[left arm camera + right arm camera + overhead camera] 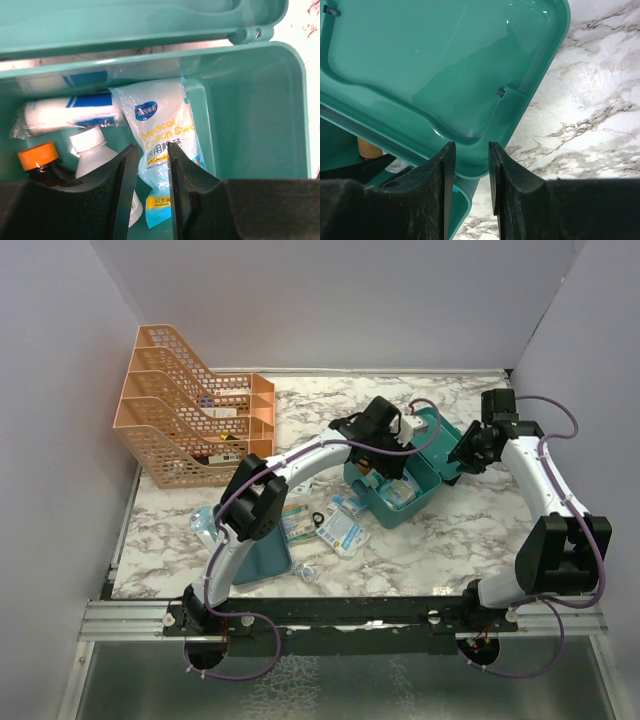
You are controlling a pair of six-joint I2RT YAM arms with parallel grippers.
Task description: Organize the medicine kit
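1. Medicine kit (420, 490): it stands on the desk (470, 535), right of the middle, about halfway between the near and far edges. The lid (420, 60) is folded back.
2. Contents seen from the left wrist: a cotton swab pack (160, 145), a gauze roll (65, 112), a white bottle (90, 150) and an orange-capped bottle (37, 157).
3. Left tool (151, 147): it hangs inside the open box above the swab pack. The fingers stand a narrow gap apart with nothing between them.
4. Right tool (471, 145): it sits at the lid's corner near the hinge with a narrow gap. The rim is not pinched; whether it is propped cannot be told.
5. Step in hand, as judged: loading the kit. Loose packets (342, 532) lie on the desk between the kit and the teal tray (268, 558) by the near edge.
6. Next move, as judged: lift the left tool clear of the box walls, widen it and approach one loose packet. The lid needs no support.
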